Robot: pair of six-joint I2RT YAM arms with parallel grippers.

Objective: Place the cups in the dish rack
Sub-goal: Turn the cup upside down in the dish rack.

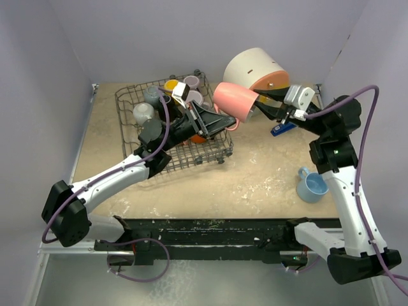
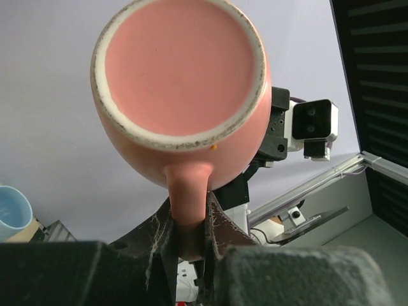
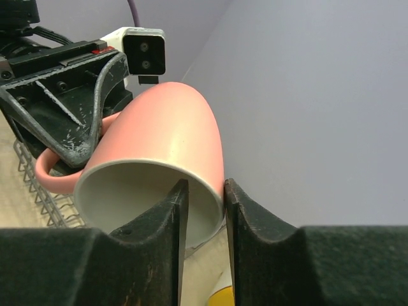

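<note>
A pink cup (image 1: 233, 99) hangs in the air on its side, just right of the dish rack (image 1: 127, 97). My left gripper (image 1: 231, 123) is shut on its handle, which shows squeezed between the pads in the left wrist view (image 2: 189, 223), with the cup's base (image 2: 182, 83) facing the camera. My right gripper (image 1: 260, 100) straddles the cup's rim (image 3: 210, 191). One finger is inside the mouth with a gap to the wall, and the other lies along the outside. The jaws stand open. Several cups sit in the rack's back part, among them a grey one (image 1: 153, 95).
A light blue cup (image 1: 312, 186) stands on the table at the right, also in the left wrist view (image 2: 11, 213). A big white cylinder (image 1: 255, 67) with an orange front lies at the back. A small blue object (image 1: 282, 129) rests under the right arm.
</note>
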